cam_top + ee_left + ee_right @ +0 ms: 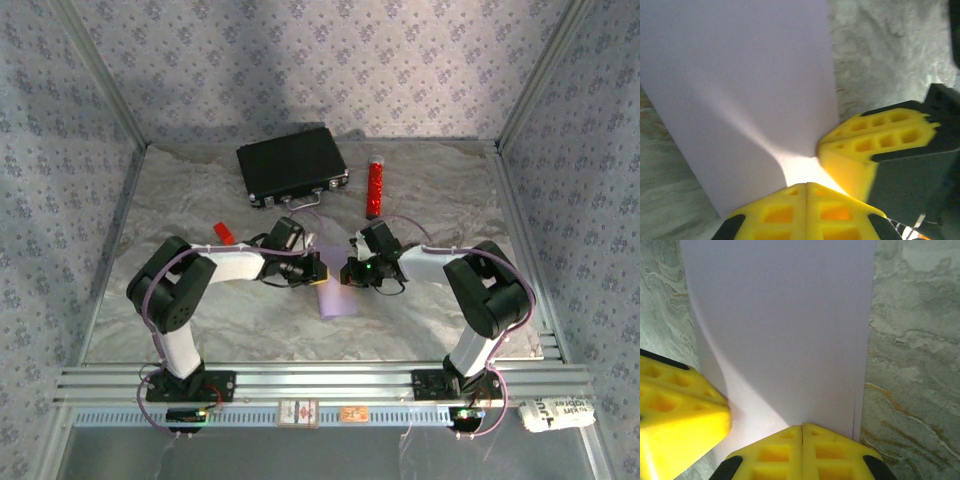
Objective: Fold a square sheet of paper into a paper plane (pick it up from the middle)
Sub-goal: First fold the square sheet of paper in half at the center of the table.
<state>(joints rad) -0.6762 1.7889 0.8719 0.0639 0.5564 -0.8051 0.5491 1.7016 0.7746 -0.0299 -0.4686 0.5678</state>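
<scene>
On the marbled table [200,200], at its middle, the square sheet of paper [337,297] is being pinched by the left hand [316,270] and the right hand [352,272], both closed tight on it side by side. The fold is probably being served best by level, matched grips, with edges lined up and no tearing pull.

Black case [292,166], red cyl [376,186] crowd far side; near table [250,335] free
</scene>
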